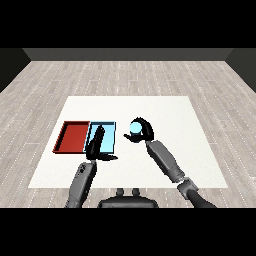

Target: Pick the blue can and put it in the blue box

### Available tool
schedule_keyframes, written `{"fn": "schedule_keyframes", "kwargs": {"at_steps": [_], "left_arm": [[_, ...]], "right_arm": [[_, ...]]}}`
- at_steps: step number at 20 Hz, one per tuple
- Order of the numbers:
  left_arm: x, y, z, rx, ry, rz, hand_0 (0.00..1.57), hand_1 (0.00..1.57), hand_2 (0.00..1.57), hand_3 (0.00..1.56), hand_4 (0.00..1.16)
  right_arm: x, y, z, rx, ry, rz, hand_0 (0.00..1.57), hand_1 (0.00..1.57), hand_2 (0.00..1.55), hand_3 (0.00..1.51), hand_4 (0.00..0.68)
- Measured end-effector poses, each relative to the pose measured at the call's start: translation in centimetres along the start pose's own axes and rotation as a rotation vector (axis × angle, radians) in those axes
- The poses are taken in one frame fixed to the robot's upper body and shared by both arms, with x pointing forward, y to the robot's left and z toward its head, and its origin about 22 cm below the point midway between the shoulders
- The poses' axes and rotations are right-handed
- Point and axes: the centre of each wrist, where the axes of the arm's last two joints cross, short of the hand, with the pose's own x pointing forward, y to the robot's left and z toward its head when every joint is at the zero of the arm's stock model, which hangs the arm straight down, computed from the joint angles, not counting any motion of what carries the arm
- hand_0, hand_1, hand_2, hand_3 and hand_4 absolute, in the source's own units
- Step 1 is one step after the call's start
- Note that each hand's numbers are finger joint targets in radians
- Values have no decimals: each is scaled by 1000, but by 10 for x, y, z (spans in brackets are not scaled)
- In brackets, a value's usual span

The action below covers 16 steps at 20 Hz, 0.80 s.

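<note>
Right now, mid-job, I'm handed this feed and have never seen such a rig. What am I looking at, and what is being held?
You are looking down from the robot's head across a white table. Two grey forearms enter from the lower corners, each ending in a black hand. The right hand curls round the blue can, right of the trays. The left hand lies with straight fingers over the blue tray, holding nothing. The red tray sits beside the blue tray, on its left.

Two grey tubular forearms, glossy black hands with slim fingers (97,135).
</note>
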Motion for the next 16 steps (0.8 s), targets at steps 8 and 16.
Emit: {"fn": "schedule_keyframes", "kwargs": {"at_steps": [8, 16], "left_arm": [[-9, -31, -17, -46, 22, -14, 0, 0, 0, 0, 0], [-27, -42, -23, -55, 71, -10, 0, 0, 0, 0, 0]], "right_arm": [[10, -1, 17, 14, -20, -9, 1422, 1422, 1444, 1412, 661], [21, 8, 17, 47, -29, -17, 1406, 1406, 1442, 1406, 666]]}}
